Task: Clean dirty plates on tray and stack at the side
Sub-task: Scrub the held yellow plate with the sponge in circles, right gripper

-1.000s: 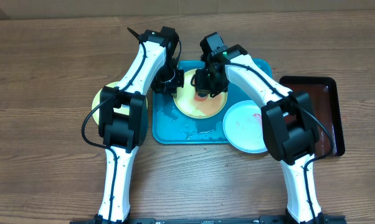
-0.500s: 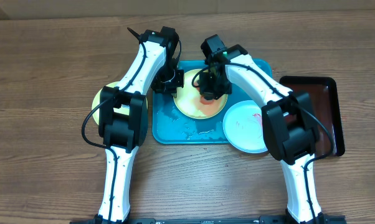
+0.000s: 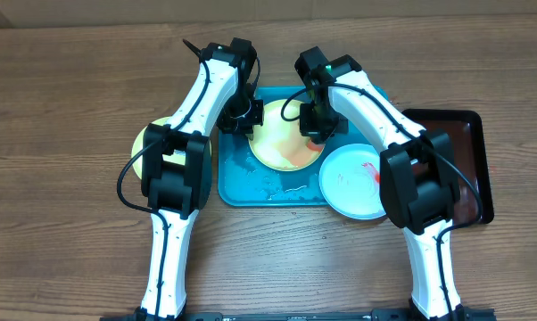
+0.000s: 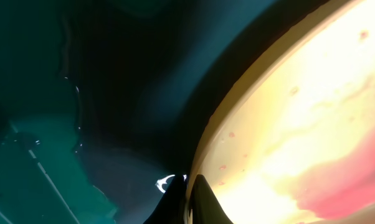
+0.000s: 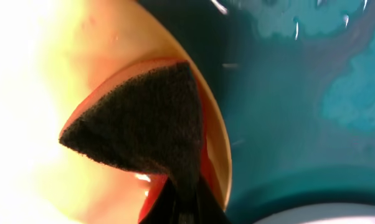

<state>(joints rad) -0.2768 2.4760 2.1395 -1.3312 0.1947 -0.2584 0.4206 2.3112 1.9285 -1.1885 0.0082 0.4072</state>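
A yellow-green rimmed plate (image 3: 282,150) with a pinkish smear lies on the wet turquoise tray (image 3: 251,189). My left gripper (image 3: 251,122) is shut on its left rim; the left wrist view shows the fingers (image 4: 187,196) pinching the plate's edge (image 4: 299,112). My right gripper (image 3: 316,127) is shut on a dark sponge (image 5: 144,121) and presses it on the plate's right edge (image 5: 44,93). A white-bluish plate (image 3: 351,183) with red smears lies across the tray's front rim, at its right end. A second yellow-green plate (image 3: 144,143) lies on the table left of the tray, partly under my left arm.
A smaller dark tray (image 3: 472,152) lies at the far right, next to the white-bluish plate. The turquoise tray's floor shows water puddles (image 3: 273,185). Both arms cross above the tray's rear half.
My right gripper has slid the sponge from the plate's middle to its right edge. My left gripper has kept its hold on the rim.
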